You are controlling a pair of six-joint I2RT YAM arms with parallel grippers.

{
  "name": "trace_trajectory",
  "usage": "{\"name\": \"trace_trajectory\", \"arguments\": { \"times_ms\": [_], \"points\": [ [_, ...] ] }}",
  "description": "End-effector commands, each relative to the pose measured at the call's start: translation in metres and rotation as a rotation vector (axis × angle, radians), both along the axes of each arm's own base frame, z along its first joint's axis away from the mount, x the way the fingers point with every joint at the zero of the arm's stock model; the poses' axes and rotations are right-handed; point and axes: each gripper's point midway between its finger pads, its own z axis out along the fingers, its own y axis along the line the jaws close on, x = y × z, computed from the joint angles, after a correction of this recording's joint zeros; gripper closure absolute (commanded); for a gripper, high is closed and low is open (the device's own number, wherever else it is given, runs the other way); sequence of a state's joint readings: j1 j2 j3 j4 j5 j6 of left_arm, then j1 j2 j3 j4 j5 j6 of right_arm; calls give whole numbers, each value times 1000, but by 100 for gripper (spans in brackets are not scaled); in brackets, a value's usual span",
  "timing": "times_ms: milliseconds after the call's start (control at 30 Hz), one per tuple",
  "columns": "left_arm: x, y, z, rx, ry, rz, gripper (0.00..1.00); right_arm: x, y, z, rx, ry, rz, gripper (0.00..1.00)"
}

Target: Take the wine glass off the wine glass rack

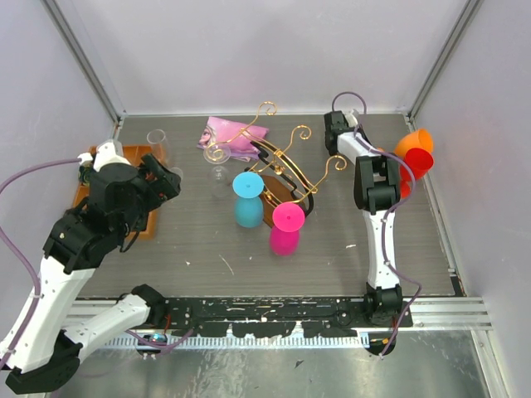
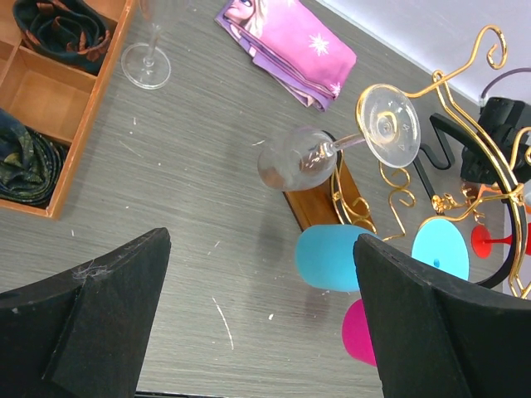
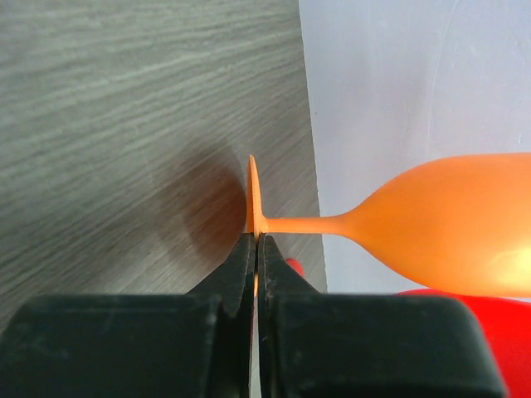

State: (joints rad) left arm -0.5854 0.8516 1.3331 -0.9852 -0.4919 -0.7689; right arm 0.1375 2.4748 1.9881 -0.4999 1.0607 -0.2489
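Note:
The gold wire wine glass rack [image 1: 286, 162] stands mid-table on its brown wooden base [image 2: 319, 203]. A clear wine glass [image 2: 332, 153], a blue one [image 1: 247, 199] and a pink one [image 1: 286, 228] hang from its rails. My right gripper [image 3: 255, 242] is shut on the foot of an orange wine glass [image 3: 440, 224], held roughly upright at the right wall, off the rack [image 1: 415, 148]. A red glass [image 1: 408, 176] stands just beside it. My left gripper [image 2: 261, 319] is open and empty above the table, left of the rack [image 1: 170, 178].
An orange compartment tray [image 2: 50, 91] with dark rolled items sits at the far left. A clear glass [image 1: 158, 141] stands upright beside it. A pink cloth [image 1: 236, 133] lies behind the rack. Walls close in at the back and both sides.

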Motion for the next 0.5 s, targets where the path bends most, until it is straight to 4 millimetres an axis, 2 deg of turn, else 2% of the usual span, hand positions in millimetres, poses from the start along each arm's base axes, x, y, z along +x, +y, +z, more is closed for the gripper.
{"name": "trace_trajectory", "arguments": {
  "times_ms": [0, 267, 467],
  "points": [
    [-4, 6, 9, -16, -39, 17, 1, -18, 0, -32, 19, 75, -18, 99],
    [-8, 7, 10, -23, -35, 16, 1, -40, 17, -66, 93, 182, 9, 98],
    [-10, 10, 8, -18, -30, 22, 1, -45, 27, -77, 169, 202, 34, 55]
  ]
}}
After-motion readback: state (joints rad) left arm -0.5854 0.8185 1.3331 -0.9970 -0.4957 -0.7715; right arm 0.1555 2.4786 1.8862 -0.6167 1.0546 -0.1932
